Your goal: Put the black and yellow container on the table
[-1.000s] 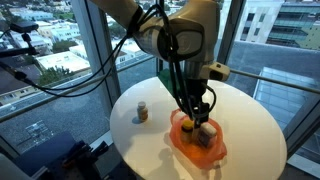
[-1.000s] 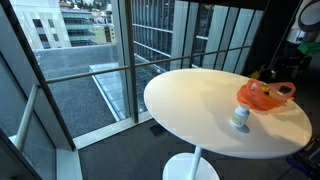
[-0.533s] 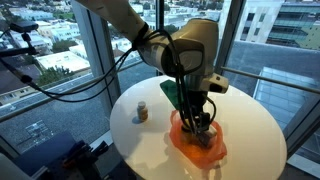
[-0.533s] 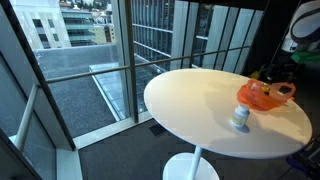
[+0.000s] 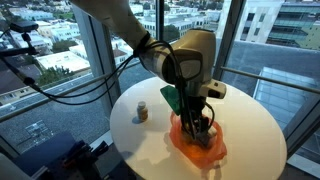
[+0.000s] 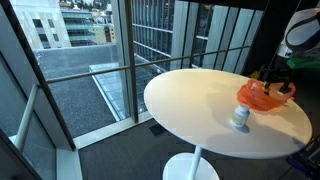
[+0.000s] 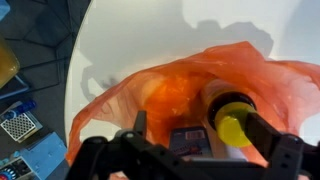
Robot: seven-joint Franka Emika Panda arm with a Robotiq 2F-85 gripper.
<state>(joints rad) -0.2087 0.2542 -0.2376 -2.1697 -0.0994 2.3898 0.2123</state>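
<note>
The black and yellow container point(image 7: 233, 118) is a dark bottle with a yellow cap. It sits inside an orange plastic bag point(image 7: 165, 85) on the round white table point(image 7: 140, 35). My gripper point(image 7: 198, 125) is open and reaches down into the bag, with the bottle between the fingers, close to one finger. In both exterior views the gripper point(image 5: 203, 126) dips into the bag point(image 5: 196, 143) point(image 6: 264, 96) and the bottle is hidden in the first, but its yellow cap shows in the second.
A pale boxy pack with a barcode point(image 7: 190, 140) lies in the bag beside the bottle. A small white jar point(image 5: 142, 113) point(image 6: 240, 118) stands on the table point(image 5: 250, 120) point(image 6: 195, 100) apart from the bag. Glass walls surround the table.
The gripper has come down lower into the orange bag and the wrist has turned a little. The bag and jar have stayed put.
</note>
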